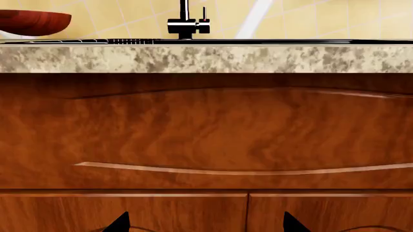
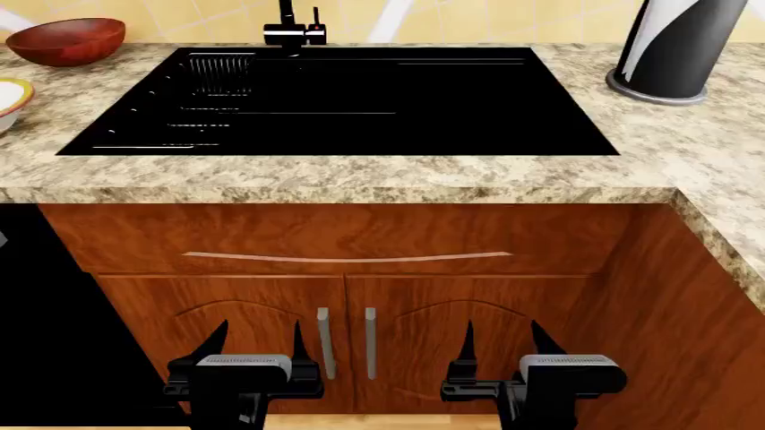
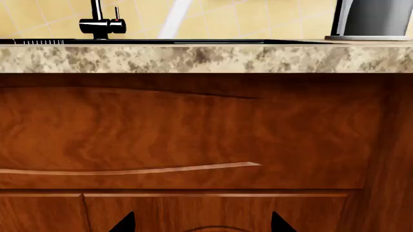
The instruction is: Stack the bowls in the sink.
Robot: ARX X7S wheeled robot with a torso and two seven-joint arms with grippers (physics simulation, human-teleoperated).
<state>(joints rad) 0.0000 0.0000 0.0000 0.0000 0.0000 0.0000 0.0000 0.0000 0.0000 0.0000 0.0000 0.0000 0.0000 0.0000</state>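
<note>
Both sets of jaws spread wide, left gripper [image 2: 254, 351] and right gripper [image 2: 503, 349] low before cabinet doors [image 2: 347, 340], empty sink [image 2: 358, 98] above them, wooden bowl [image 2: 66, 40] and white bowl [image 2: 10, 98] up-left on worktop [image 2: 358, 179]

1. A home kitchen, rendered in simulation.
2. A glossy black sink [image 2: 358, 98] with a ribbed drainboard and a black faucet [image 2: 293, 31] is set into a speckled granite bench [image 2: 358, 179].
3. Wood-grain cabinet doors [image 2: 347, 340] and a drawer front [image 2: 347, 237] fill the space below.
4. Yellow wall tiles [image 1: 310, 19] back the bench.
</note>
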